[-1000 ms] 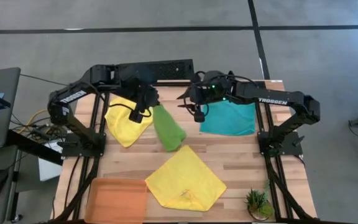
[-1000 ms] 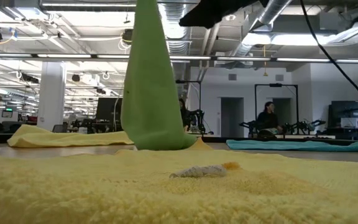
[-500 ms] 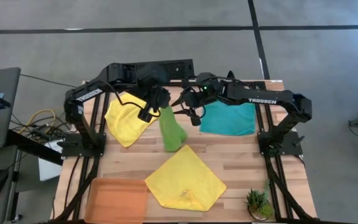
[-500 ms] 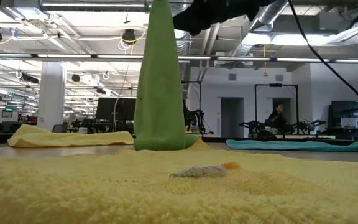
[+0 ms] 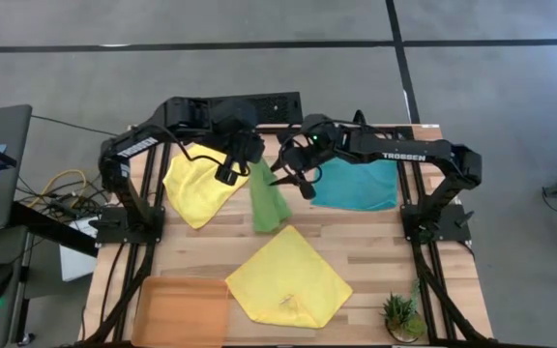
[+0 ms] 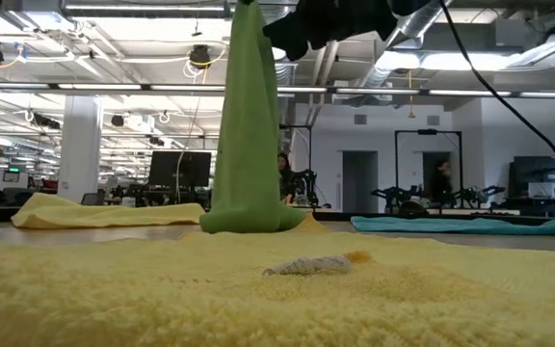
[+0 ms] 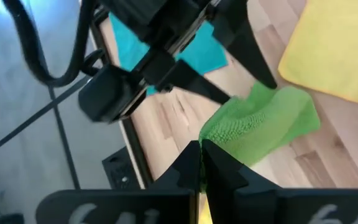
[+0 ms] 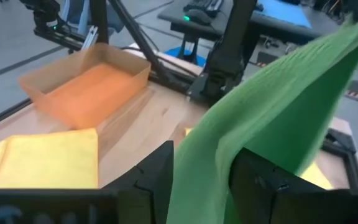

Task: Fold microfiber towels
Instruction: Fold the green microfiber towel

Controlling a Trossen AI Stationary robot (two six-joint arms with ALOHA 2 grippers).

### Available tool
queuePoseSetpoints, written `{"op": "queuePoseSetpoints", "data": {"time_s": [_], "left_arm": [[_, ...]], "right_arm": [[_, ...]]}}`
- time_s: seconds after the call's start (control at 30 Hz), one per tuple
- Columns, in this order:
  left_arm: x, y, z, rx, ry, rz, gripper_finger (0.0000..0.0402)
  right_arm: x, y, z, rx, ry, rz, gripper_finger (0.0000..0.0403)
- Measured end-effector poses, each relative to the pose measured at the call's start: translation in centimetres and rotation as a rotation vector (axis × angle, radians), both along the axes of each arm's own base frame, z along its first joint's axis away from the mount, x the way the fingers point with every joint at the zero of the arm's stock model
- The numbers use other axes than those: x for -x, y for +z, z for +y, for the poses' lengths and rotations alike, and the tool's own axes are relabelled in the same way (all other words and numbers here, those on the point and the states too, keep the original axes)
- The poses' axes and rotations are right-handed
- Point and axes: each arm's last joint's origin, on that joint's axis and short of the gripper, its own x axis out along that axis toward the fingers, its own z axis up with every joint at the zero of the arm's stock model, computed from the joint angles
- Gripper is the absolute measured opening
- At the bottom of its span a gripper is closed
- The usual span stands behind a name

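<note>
The left hand is clenching the top of the lime green towel, which is hanging long-axis vertical between the fingers of the released right hand

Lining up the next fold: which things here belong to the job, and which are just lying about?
Job:
- lime green towel, hanging from the left gripper; right gripper beside it
- yellow towel at left
- front yellow towel
- teal towel

Lying about:
- orange tray
- small potted plant

overhead, table-level, two wrist views.
</note>
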Motion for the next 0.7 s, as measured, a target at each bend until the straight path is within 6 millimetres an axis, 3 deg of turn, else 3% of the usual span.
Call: {"op": "queuePoseSetpoints", "data": {"time_s": [0.3,0.7], "left_arm": [[1.4,2.4,-0.1,-0.056,0.048,-0.078,0.0000],[2.8,3.3,-0.2,-0.083,0.097,-0.108,0.0000]], "right_arm": [[0.4,-0.6,-0.4,-0.026,-0.019,0.075,0.0164],[0.6,-0.8,-0.6,-0.032,-0.029,0.101,0.0137]]}}
